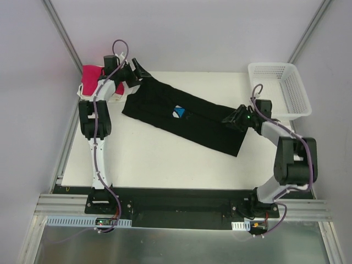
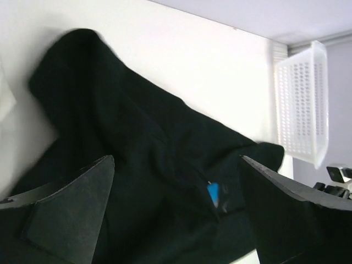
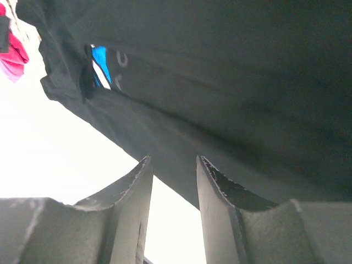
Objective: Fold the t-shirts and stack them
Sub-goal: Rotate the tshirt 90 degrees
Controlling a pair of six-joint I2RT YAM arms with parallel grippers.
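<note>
1. Left claw (image 2: 177, 159) fills the bottom of its wrist view, fingers spread wide and holding nothing, above the black t-shirt (image 1: 165, 107) near the far left corner of the bench (image 1: 137, 157).
2. Right claw (image 3: 171, 160) stands narrowly parted (bare bench shows through the gap) at the shirt's end near the right edge.
3. That black t-shirt lies in a long diagonal band, with a blue scrap of print (image 1: 179, 111) showing.
4. At the far left corner sits the pink t-shirt (image 1: 91, 74); the white basket (image 1: 286, 88) is at the far right corner.
</note>
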